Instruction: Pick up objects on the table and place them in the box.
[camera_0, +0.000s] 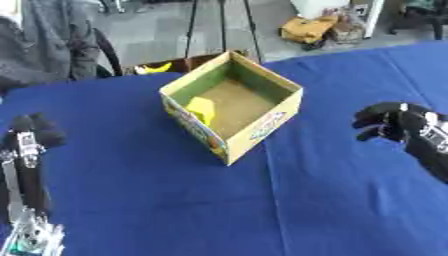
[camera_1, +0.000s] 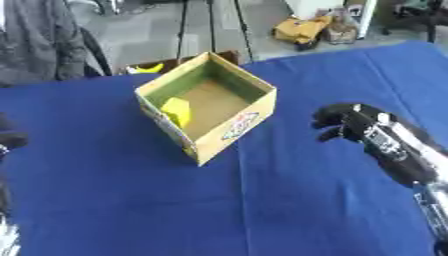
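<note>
Already a yellow object (camera_0: 201, 109) lies inside the box (camera_0: 262, 131) mid-worktop (camera_0: 332, 200), no others showing on it, so little seems left; right hand (camera_1: 339, 121) curled, empty, left hand (camera_0: 33, 131) unclear.

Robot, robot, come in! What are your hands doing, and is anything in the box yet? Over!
Left hand low at left, right hand right of box, both curled, holding nothing. Yellow thing inside box. Nothing in the way on blue cloth.

The box (camera_0: 232, 107) is standing open-topped near the bench's (camera_0: 332, 200) far edge; blue cloth is lying bare around its sides.
</note>
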